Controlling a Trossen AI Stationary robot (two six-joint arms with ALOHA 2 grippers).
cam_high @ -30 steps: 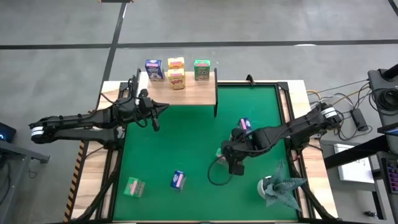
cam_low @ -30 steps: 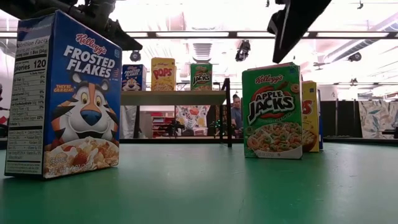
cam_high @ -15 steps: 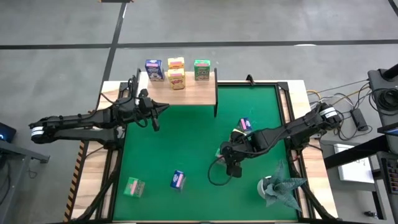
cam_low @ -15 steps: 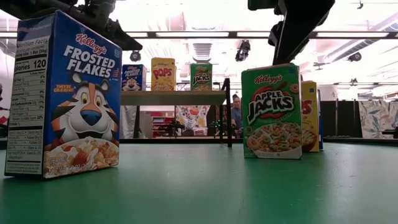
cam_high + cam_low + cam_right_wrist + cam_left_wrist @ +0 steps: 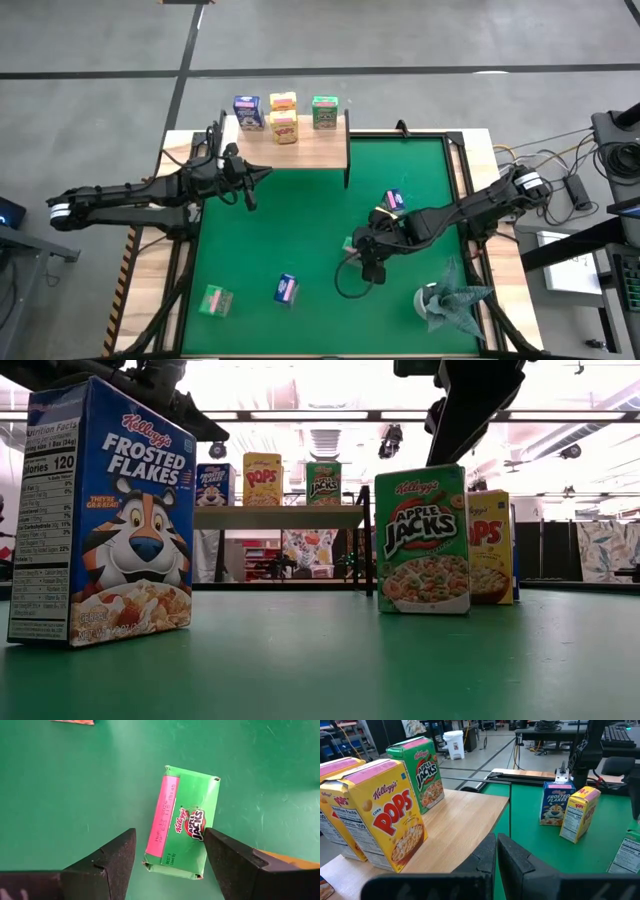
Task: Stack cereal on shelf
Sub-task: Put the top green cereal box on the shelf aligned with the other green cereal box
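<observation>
A green Apple Jacks cereal box (image 5: 182,836) stands upright on the green mat (image 5: 300,220), right under my open right gripper (image 5: 169,839), whose fingers straddle its top. Behind it stand a yellow Pops box (image 5: 490,546) and a blue box (image 5: 393,200). A big-looking blue Frosted Flakes box (image 5: 110,510) and another green box (image 5: 213,299) stand near the front edge. The wooden shelf (image 5: 300,155) at the far left carries several boxes (image 5: 284,128). My left gripper (image 5: 496,851) hovers shut beside the shelf's near edge. My right gripper comes from above, slanting down. One finger (image 5: 220,851) lies against a long edge of the green box's top (image 5: 204,835). The other finger stands apart from the opposite edge. The box stays upright with its base on the mat.
A grey-green foil wad (image 5: 448,305) sits at the near right corner. A black cable loop (image 5: 350,285) hangs from the right gripper above the mat. Black posts (image 5: 347,170) hold up the shelf.
My right gripper has sunk a little onto the green box. That box has slid slightly toward the table's left and turned a bit, still upright.
</observation>
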